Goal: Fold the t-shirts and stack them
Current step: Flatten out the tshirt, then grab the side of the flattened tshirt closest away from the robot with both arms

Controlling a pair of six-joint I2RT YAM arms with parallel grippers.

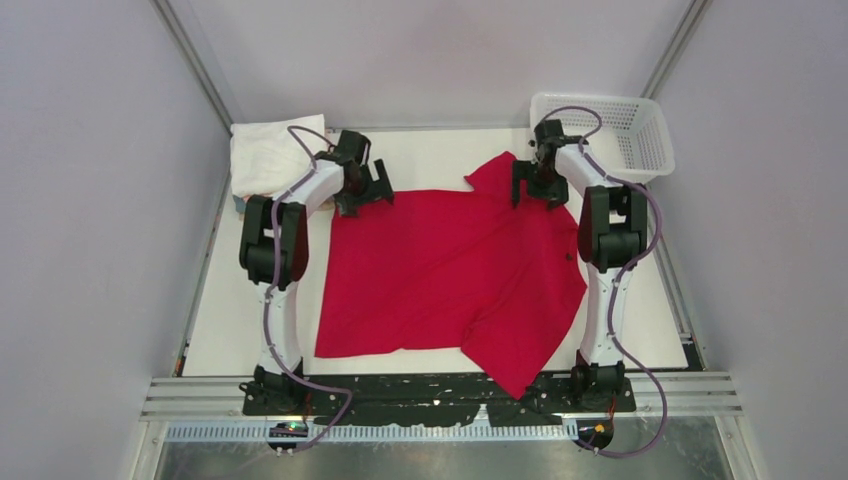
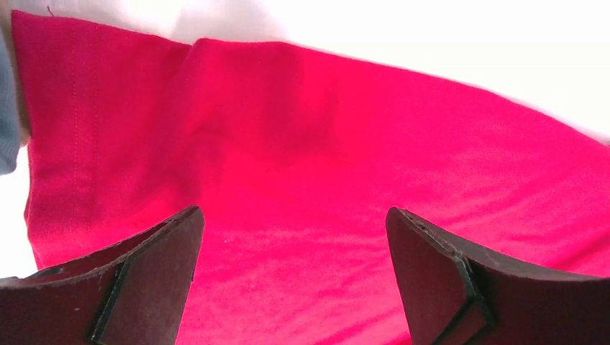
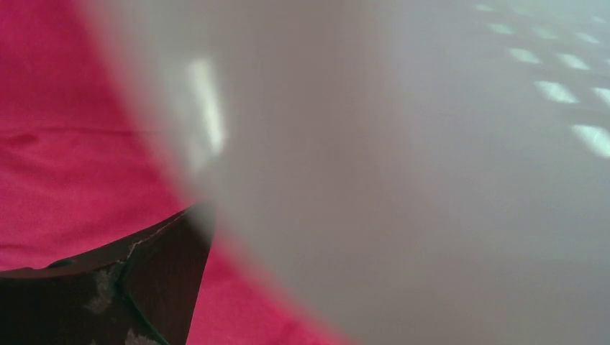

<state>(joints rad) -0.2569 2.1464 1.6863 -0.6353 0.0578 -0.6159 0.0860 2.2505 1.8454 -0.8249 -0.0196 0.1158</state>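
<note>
- The white mesh basket point(image 1: 650, 140) stands at the table's far right corner, just beside the right arm. Only its own mesh walls and floor show.
- The red t-shirt point(image 1: 440, 270) lies spread across the middle of the white table point(image 1: 230, 330), outside the basket. One sleeve points toward the far right.
- A folded white t-shirt point(image 1: 262, 155) sits at the far left corner, well apart from the basket.
- The left gripper point(image 1: 372, 187) is at the red shirt's far left corner, its fingers wide apart over the cloth.
- The right gripper point(image 1: 535, 188) is at the far sleeve with its fingers apart. Its wrist view shows one finger point(image 3: 144, 287) against red cloth, and a blurred pale surface hides the rest.
</note>
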